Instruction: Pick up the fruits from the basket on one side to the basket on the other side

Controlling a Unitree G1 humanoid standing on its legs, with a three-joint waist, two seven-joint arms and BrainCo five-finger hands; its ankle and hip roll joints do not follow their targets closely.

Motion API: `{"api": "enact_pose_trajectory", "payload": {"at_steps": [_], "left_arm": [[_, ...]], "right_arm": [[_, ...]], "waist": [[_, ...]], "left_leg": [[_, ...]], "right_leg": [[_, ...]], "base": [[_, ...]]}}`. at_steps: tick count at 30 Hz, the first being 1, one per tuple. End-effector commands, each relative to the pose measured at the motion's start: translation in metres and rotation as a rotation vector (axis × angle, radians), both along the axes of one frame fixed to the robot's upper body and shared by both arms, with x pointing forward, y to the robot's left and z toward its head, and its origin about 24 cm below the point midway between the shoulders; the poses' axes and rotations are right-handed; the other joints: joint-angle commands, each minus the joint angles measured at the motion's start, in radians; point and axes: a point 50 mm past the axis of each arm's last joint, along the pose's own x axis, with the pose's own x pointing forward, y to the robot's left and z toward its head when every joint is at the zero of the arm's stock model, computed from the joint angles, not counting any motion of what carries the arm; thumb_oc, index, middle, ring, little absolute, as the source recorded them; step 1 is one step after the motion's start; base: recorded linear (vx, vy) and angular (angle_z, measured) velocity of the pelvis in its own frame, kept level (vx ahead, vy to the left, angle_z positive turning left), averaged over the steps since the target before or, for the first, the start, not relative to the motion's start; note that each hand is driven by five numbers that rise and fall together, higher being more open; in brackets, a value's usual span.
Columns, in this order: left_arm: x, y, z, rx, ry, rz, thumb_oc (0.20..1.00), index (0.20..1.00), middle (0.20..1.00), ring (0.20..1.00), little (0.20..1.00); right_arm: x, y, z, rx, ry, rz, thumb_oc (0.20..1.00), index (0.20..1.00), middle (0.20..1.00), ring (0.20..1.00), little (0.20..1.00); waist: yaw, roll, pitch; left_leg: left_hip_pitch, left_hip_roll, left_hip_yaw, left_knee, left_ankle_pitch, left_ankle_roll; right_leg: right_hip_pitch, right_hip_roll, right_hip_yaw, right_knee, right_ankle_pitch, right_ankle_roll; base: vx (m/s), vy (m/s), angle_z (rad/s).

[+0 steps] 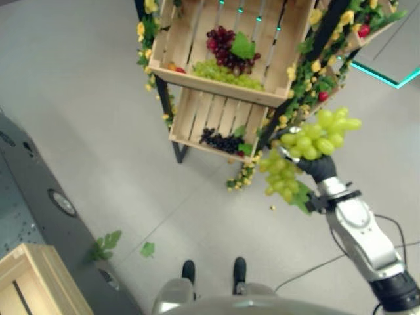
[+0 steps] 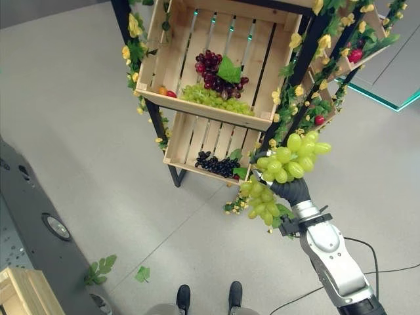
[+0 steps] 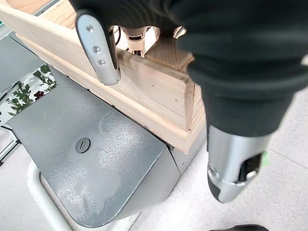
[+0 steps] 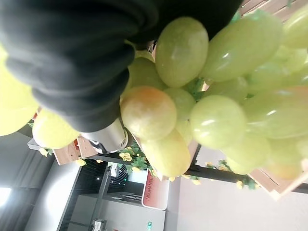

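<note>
Gripping green grapes (image 2: 282,172) in curled fingers, right hand (image 2: 293,190) hangs clear of the crate (image 2: 216,117) edge.

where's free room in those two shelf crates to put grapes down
Upper crate: bare slats left and right of the red grapes; the front edge is crowded by green grapes. Lower crate: bare left of the dark grapes. The right hand holds a green bunch.

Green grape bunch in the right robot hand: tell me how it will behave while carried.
The green grape bunch will likely flop: a lower cluster dangles below the right robot hand. Round, smooth-looking grapes may slip or roll. It is probably light, held aloft by one hand.
</note>
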Motion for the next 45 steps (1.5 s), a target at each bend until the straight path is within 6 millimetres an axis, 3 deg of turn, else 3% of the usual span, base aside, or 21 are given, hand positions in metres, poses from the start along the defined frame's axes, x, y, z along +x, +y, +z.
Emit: {"api": "enact_pose_trajectory", "payload": {"at_steps": [1,17,24,26,27,28,29,30,31,32,35,39,45], "left_arm": [[0.103,-0.044,-0.008,-0.154,-0.245,-0.232,1.0,1.0,1.0,1.0,1.0],[0.096,-0.044,-0.01,-0.165,-0.209,-0.241,1.0,1.0,1.0,1.0,1.0],[0.083,-0.044,-0.015,-0.203,-0.149,-0.202,1.0,1.0,1.0,1.0,1.0],[0.1,-0.045,-0.01,-0.207,-0.229,-0.229,1.0,1.0,1.0,1.0,1.0],[0.134,-0.049,0.003,-0.204,-0.385,-0.309,1.0,1.0,1.0,1.0,1.0],[0.134,-0.049,0.003,-0.204,-0.383,-0.309,1.0,1.0,1.0,1.0,1.0],[0.173,-0.053,0.032,-0.198,-0.612,-0.391,1.0,1.0,1.0,1.0,1.0],[0.172,-0.053,0.032,-0.198,-0.61,-0.39,1.0,1.0,1.0,1.0,1.0],[0.193,-0.053,0.061,-0.199,-0.788,-0.439,1.0,1.0,1.0,1.0,1.0],[0.192,-0.053,0.062,-0.199,-0.786,-0.439,1.0,1.0,1.0,1.0,1.0],[0.197,-0.047,0.094,-0.208,-0.968,-0.429,1.0,1.0,1.0,1.0,1.0],[0.191,-0.041,0.116,-0.258,-1.096,-0.349,1.0,1.0,1.0,1.0,1.0],[0.188,-0.041,0.132,-0.312,-1.189,-0.298,1.0,1.0,1.0,1.0,1.0]], "right_arm": [[-0.005,0.011,0.048,-0.007,-0.237,0.075,0.2,0.2,0.2,0.2,0.2],[-0.02,0.02,0.076,-0.02,-0.371,0.161,0.2,0.2,0.2,0.2,0.2],[-0.019,0.026,0.083,-0.025,-0.393,0.21,0.2,0.2,0.2,0.2,0.2],[-0.018,0.027,0.084,-0.028,-0.394,0.217,0.2,0.2,0.2,0.2,0.2],[-0.016,0.029,0.083,-0.018,-0.392,0.22,0.2,0.2,0.2,0.2,0.2],[-0.016,0.029,0.083,-0.017,-0.391,0.22,0.2,0.2,0.2,0.2,0.2],[-0.015,0.028,0.081,-0.004,-0.384,0.211,0.2,0.2,0.2,0.2,0.2],[-0.014,0.028,0.081,-0.003,-0.383,0.211,0.2,0.2,0.2,0.2,0.2],[-0.013,0.026,0.079,0.008,-0.37,0.202,0.2,0.2,0.2,0.2,0.2],[-0.013,0.027,0.079,0.009,-0.369,0.202,0.2,0.2,0.2,0.2,0.2],[-0.011,0.022,0.076,0.012,-0.345,0.181,0.2,0.2,0.2,0.2,0.2],[-0.01,0.018,0.073,-0.008,-0.319,0.173,0.2,0.2,0.2,0.2,0.2],[-0.01,0.014,0.072,-0.024,-0.309,0.163,0.2,0.2,0.2,0.2,0.2]], "waist": [[0.015,-0.001,-0.09],[0.014,-0.022,-0.118],[0.016,-0.023,-0.125],[0.015,-0.022,-0.126],[0.014,-0.021,-0.124],[0.014,-0.022,-0.123],[0.017,-0.021,-0.115],[0.017,-0.023,-0.116],[0.021,-0.023,-0.106],[0.021,-0.023,-0.107],[0.027,-0.023,-0.097],[0.033,-0.022,-0.096],[0.037,-0.021,-0.097]], "left_leg": [[-0.032,0.036,-0.065,-0.013,-0.023,-0.025],[-0.006,0.053,-0.057,-0.022,-0.03,-0.034],[-0.002,0.056,-0.052,-0.024,-0.031,-0.035],[0.0,0.055,-0.051,-0.026,-0.03,-0.035],[-0.002,0.054,-0.053,-0.027,-0.029,-0.035],[-0.001,0.054,-0.053,-0.027,-0.03,-0.035],[-0.005,0.052,-0.057,-0.026,-0.029,-0.035],[-0.004,0.052,-0.058,-0.025,-0.029,-0.035],[-0.01,0.051,-0.063,-0.022,-0.028,-0.034],[-0.01,0.05,-0.064,-0.022,-0.028,-0.034],[-0.015,0.049,-0.068,-0.02,-0.027,-0.033],[-0.014,0.045,-0.072,-0.022,-0.029,-0.031],[-0.013,0.043,-0.075,-0.023,-0.029,-0.029]], "right_leg": [[0.001,-0.029,-0.017,0.075,-0.101,0.089],[0.031,-0.018,-0.012,0.054,-0.106,0.086],[0.035,-0.017,-0.008,0.053,-0.107,0.086],[0.037,-0.018,-0.008,0.052,-0.108,0.086],[0.036,-0.02,-0.01,0.052,-0.107,0.086],[0.037,-0.02,-0.01,0.052,-0.108,0.086],[0.036,-0.021,-0.012,0.054,-0.108,0.086],[0.037,-0.021,-0.012,0.054,-0.109,0.086],[0.034,-0.021,-0.016,0.055,-0.11,0.087],[0.034,-0.021,-0.016,0.055,-0.11,0.087],[0.033,-0.023,-0.023,0.055,-0.112,0.088],[0.04,-0.026,-0.027,0.05,-0.113,0.089],[0.045,-0.027,-0.031,0.044,-0.115,0.088]], "base": [[0.03,-0.016,0.01],[0.0,-0.002,0.0],[0.0,0.0,0.0],[0.0,0.0,0.0],[0.0,0.0,0.0],[0.0,0.0,0.0],[-0.01,-0.003,0.03],[-0.02,-0.013,0.05],[-0.01,-0.01,0.06],[-0.02,-0.014,0.14],[-0.01,-0.004,0.12],[0.01,0.001,-0.03],[0.0,0.0,0.0]]}}
